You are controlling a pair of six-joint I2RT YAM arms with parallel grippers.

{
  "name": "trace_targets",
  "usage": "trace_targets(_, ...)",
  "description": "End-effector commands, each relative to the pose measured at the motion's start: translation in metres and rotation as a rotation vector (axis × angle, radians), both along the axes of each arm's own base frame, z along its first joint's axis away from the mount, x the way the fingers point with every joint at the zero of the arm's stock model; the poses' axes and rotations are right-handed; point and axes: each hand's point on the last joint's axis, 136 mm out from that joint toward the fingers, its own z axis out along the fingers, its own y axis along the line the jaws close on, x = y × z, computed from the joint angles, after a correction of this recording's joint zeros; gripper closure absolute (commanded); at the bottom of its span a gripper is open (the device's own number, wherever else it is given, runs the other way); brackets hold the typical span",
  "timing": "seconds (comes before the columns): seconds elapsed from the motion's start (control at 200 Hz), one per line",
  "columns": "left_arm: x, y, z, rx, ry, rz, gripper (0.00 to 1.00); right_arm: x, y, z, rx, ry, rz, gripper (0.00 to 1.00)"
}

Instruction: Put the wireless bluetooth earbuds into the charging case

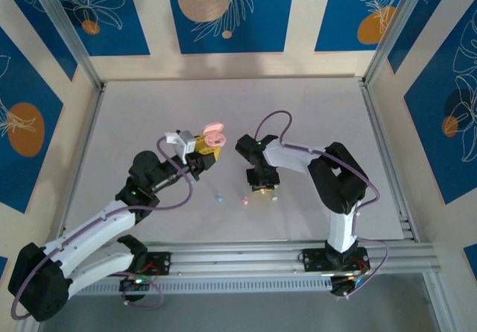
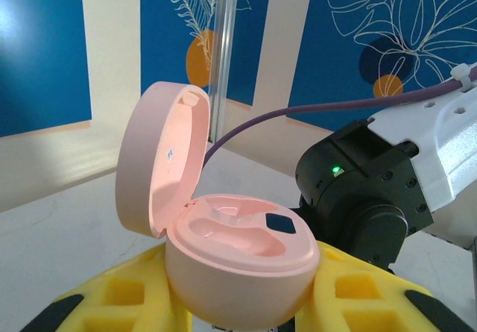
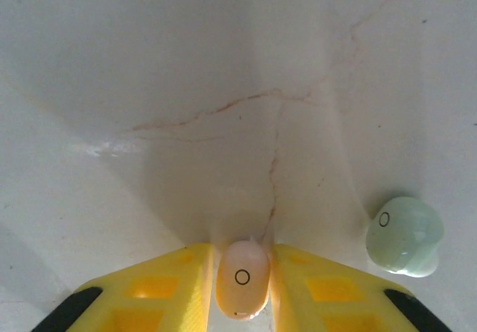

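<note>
Pink earbud [image 3: 242, 278] between right gripper's fingers (loose)

Robot lab booth: aluminium frame [image 1: 283, 251], printed panels [image 1: 253, 19]

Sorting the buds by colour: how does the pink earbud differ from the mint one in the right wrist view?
The pink earbud lies loose between the yellow fingers of the right gripper; the mint earbud lies free on the table. The pink earbud looks narrow and oval, the mint earbud broader and rounder. Both are glossy with a small circle mark.
</note>
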Motion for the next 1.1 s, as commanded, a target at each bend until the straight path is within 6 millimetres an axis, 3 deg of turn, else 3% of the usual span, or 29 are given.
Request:
trace_targets(0.0,0.000,0.003,0.013,-0.004,-0.045,0.021,0.70,-0.001,0.002,0.003,-0.002,0.010,0.010,0.70)
trace_targets(0.4,0.001,0.001,0.012,-0.005,-0.039,0.012,0.70,0.003,0.012,0.002,0.084,0.031,-0.014,0.67)
trace_targets(0.62,0.001,0.001,0.013,-0.007,-0.038,0.011,0.70,0.010,0.003,0.000,0.066,0.029,-0.032,0.68)
trace_targets(1.096,0.001,0.000,0.012,-0.006,-0.036,0.009,0.70,-0.002,0.006,-0.005,0.081,0.065,-0.064,0.68)
